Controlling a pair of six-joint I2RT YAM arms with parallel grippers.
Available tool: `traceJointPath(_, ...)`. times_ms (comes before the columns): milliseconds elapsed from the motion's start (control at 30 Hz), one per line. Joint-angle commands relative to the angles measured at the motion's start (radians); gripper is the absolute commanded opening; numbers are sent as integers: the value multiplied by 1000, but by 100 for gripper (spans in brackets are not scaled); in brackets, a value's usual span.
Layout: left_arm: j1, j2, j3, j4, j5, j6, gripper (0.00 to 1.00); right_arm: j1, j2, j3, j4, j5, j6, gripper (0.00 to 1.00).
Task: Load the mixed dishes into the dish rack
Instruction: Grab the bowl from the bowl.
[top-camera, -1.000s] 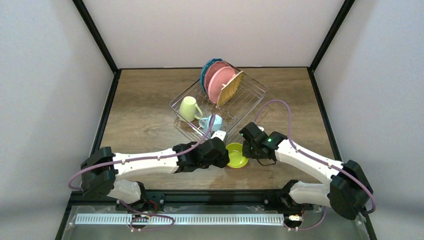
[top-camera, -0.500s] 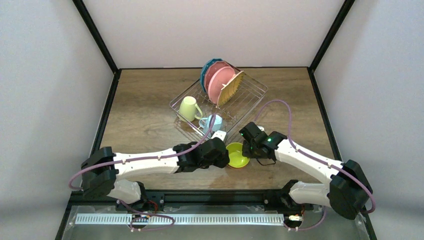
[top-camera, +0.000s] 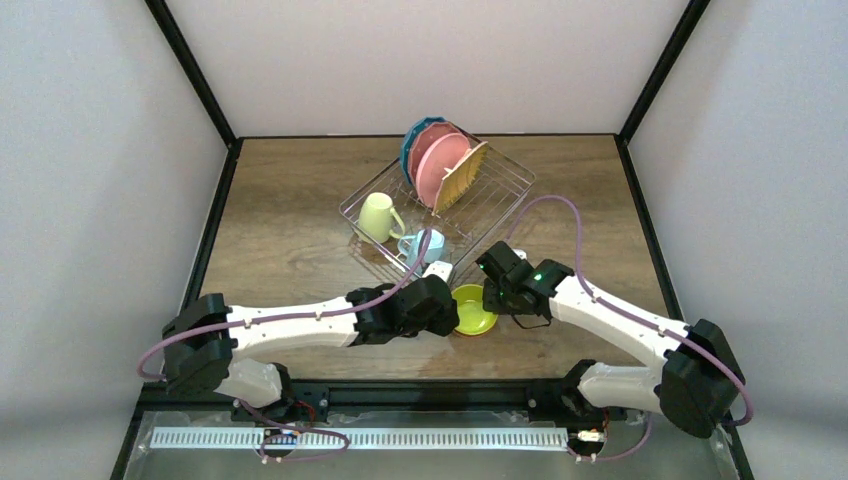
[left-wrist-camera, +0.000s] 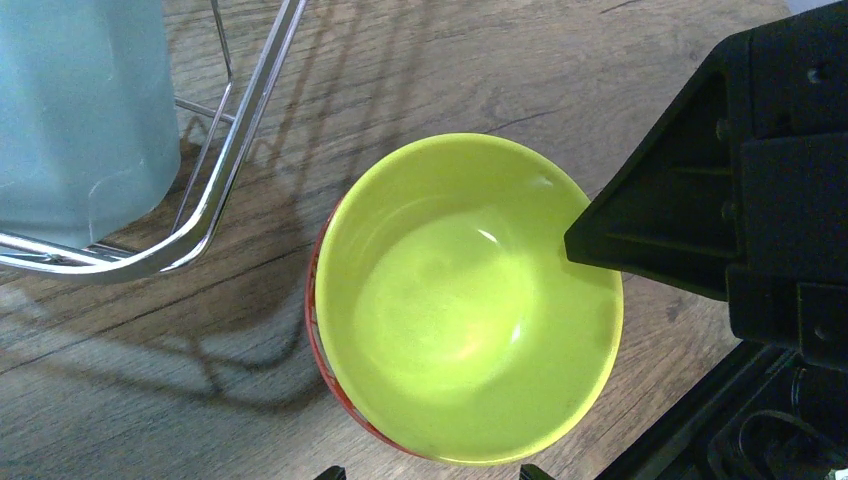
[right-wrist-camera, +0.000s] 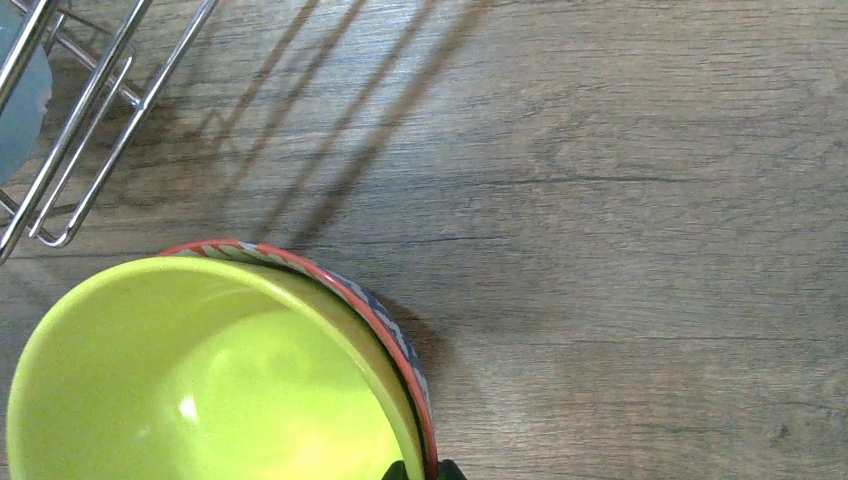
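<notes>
In the rectangular silvery wire dish rack (top-camera: 497, 198), four plates on edge in a row at the far end: one blue dotted plate (top-camera: 409, 150) at the back, two pink plates (top-camera: 447, 160) next, one woven tan plate (top-camera: 465, 175) in front. Also in the rack, two mugs: one pale green mug (top-camera: 376, 216) at the left side and one light blue mug (left-wrist-camera: 80, 110) at the near corner. Outside the rack, just beside that near corner and over the wooden bench (right-wrist-camera: 650, 200), two bowls nested: one glossy lime bowl (left-wrist-camera: 470, 300) inside one red-patterned bowl (right-wrist-camera: 392, 338), of which only the rim and a strip of zigzag wall in sight. Whether resting flat or raised, not to be told. Right claw (right-wrist-camera: 420, 468) narrow, one tip inside the lime bowl and one outside the patterned bowl, pinching both rims together at the bowls' right side. Left claw (left-wrist-camera: 430, 472) wide, only its two fingertips (left-wrist-camera: 332, 472) visible at the lower edge of the left wrist view, poised over the bowls' left side and gripping nothing.
</notes>
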Motion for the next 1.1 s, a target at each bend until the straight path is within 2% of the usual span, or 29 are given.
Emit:
traceJointPath(0, -7, 11, 9, 6, -3, 4, 100, 8, 4, 30, -21, 25, 11, 15)
traceJointPath(767, -8, -6, -27, 32, 1, -16, 100, 11, -23, 21, -55, 26, 19, 23)
traceJointPath(1067, -11, -14, -36, 34, -3, -27, 100, 28, -25, 10, -51, 23, 28, 21)
